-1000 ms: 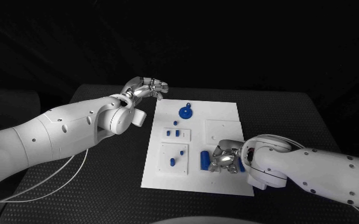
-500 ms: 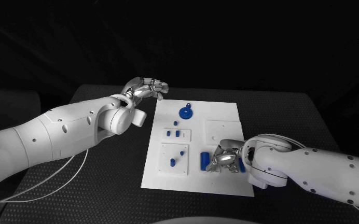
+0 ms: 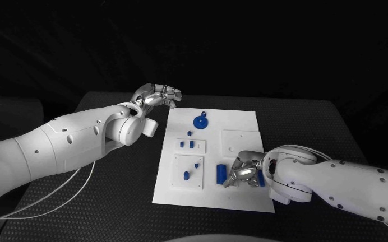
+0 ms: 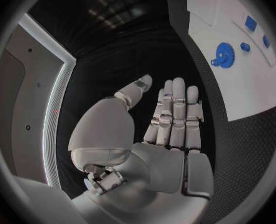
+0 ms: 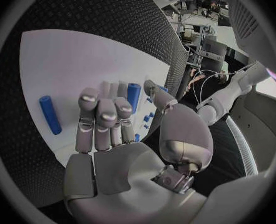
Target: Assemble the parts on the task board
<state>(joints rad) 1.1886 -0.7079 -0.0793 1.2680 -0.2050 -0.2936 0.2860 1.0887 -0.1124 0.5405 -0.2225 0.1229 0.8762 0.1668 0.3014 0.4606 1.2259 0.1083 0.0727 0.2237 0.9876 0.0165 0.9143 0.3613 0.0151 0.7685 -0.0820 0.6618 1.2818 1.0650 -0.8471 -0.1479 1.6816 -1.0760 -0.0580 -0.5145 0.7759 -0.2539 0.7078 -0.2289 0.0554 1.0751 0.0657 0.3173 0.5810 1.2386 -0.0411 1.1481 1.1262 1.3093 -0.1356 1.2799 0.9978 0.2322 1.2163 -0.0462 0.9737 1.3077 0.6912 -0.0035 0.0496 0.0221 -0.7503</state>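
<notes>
The white task board (image 3: 208, 197) lies mid-table. My right hand (image 3: 241, 170) hangs low over its near right part, fingers bent down toward it. A blue cylinder (image 3: 221, 173) lies just left of the hand and a second one (image 3: 260, 178) just right of it. In the right wrist view, the first cylinder (image 5: 133, 96) sits between my curled fingers (image 5: 106, 115) and thumb, and whether they touch it is unclear; the second cylinder (image 5: 50, 114) lies apart. My left hand (image 3: 162, 93) hovers off the board's far left corner, flat and holding nothing (image 4: 173, 115).
A blue gear-like part (image 3: 201, 121) lies on the board's far end, also seen as the gear (image 4: 223, 52). Small blue pieces stand in two raised white blocks (image 3: 192, 145) (image 3: 189, 171). A bare white square block (image 3: 241, 137) sits far right. Black table (image 3: 323, 124) surrounds the board.
My right hand has shifted slightly over the near right of the board, its fingers still between the two cylinders. The left arm and the parts have not moved.
</notes>
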